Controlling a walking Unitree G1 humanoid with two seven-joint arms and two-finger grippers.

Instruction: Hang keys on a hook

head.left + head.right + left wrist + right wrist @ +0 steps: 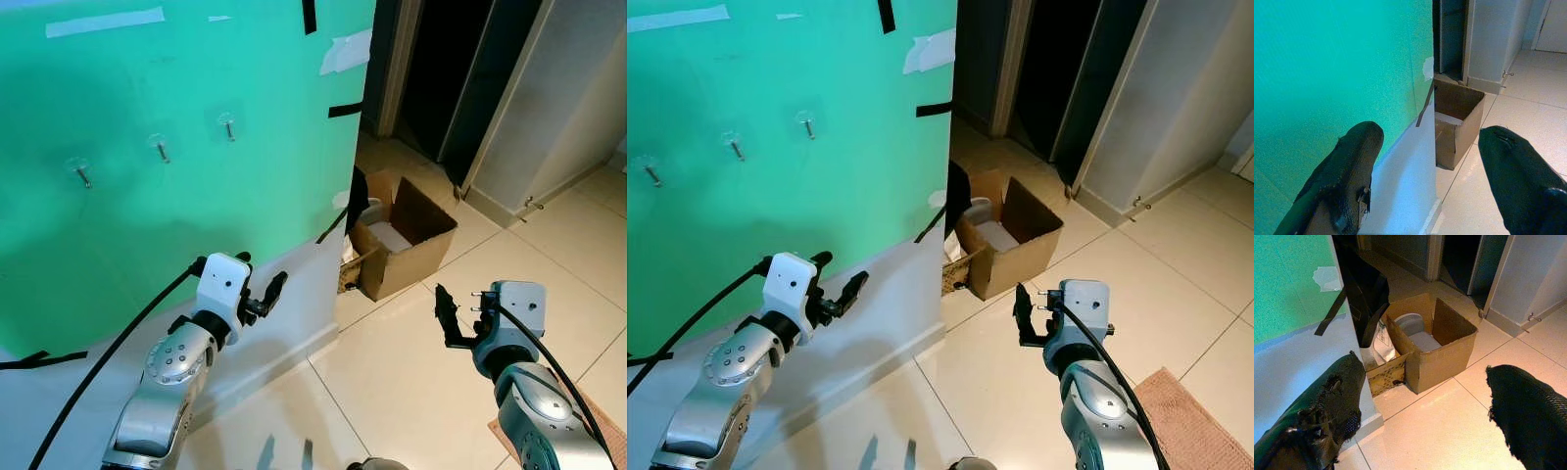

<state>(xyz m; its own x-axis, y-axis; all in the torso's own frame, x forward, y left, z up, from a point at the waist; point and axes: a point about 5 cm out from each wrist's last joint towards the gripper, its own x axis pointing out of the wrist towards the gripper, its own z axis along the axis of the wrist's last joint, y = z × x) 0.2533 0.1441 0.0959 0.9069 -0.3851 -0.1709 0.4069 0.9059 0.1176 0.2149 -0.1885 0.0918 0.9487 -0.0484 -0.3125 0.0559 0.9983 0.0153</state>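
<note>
Three small clear hooks with metal pegs sit in a row on the green wall: a left hook, a middle hook and a right hook. Nothing hangs on any of them. My left gripper is raised in front of the wall's white lower part, below and right of the hooks. It is open, with nothing between its fingers. My right gripper hovers over the tiled floor to the right, also open and holding nothing between its fingers.
An open cardboard box stands on the floor by the wall's corner, with a smaller woven box and a black bag beside it. A dark doorway lies behind. A brown mat lies at the lower right.
</note>
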